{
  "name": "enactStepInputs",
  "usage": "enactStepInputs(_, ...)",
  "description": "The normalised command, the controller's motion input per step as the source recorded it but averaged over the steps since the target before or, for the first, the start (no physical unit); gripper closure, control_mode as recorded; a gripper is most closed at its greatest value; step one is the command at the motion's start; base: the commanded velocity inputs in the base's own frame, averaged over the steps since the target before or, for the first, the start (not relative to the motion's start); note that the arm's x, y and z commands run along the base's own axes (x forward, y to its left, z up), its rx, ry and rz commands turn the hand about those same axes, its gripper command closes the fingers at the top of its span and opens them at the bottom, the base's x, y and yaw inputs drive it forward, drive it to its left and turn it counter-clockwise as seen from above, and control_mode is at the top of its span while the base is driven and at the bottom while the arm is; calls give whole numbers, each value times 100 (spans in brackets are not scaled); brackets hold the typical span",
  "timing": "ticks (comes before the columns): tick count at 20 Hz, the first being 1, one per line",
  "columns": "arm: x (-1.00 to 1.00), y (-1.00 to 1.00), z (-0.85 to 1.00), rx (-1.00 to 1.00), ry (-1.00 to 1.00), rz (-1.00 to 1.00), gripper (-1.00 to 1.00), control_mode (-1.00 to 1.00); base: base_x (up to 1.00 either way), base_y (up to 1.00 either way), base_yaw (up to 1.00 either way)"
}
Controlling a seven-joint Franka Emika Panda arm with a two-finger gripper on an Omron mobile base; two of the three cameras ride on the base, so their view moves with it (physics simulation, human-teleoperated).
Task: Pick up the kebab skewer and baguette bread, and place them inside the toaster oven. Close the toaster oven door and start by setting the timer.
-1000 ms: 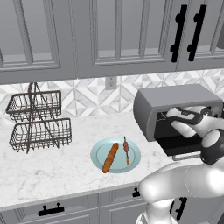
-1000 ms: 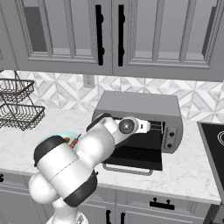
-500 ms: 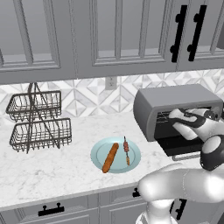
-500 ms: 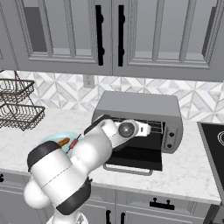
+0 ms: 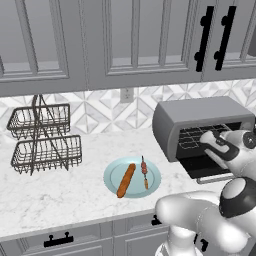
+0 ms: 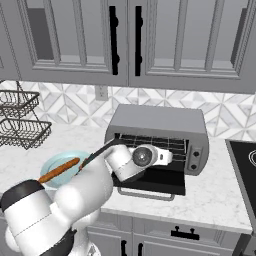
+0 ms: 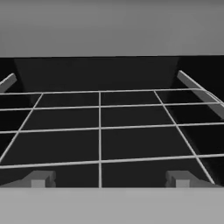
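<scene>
The baguette bread (image 5: pixel 126 180) and the kebab skewer (image 5: pixel 144 172) lie side by side on a pale blue plate (image 5: pixel 112 170), apart from the arm. The baguette bread (image 6: pixel 59 170) also shows in the right base view. To the right stands the toaster oven (image 5: pixel 200 117), and the toaster oven door (image 5: pixel 207 170) is folded down flat. My gripper (image 5: pixel 207 137) is at the oven's mouth, open and holding nothing. In the hand view my gripper (image 7: pixel 109 179) looks over the wire rack (image 7: pixel 99 127) into the dark cavity.
A two-tier wire basket rack (image 5: pixel 42 140) stands at the counter's back left. Wall cabinets hang low over the toaster oven (image 6: pixel 160 120). A cooktop (image 6: pixel 245 160) borders the counter on the right. The door's bar handle (image 6: pixel 150 195) juts toward the counter edge.
My hand has sunk a little in front of the oven's mouth and the elbow has shifted. The jaws stay open. Plate, loaf and skewer have not moved.
</scene>
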Motion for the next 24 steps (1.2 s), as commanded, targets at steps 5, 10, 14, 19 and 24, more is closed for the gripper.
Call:
enactStepInputs(5, -67, 0, -76, -1, 13, 0, -100, -100, 0, 0, 0)
enactStepInputs(10, -67, 0, -70, 0, 11, 0, -100, -100, 0, 0, 0)
enactStepInputs(14, -63, 7, -78, -5, 11, 0, -100, -100, 0, 0, 0)
enactStepInputs(19, -63, 13, -80, -6, 10, 0, -100, -100, 0, 0, 0)
enactStepInputs(24, -68, 6, -31, -4, 0, 0, -100, -100, 0, 0, 0)
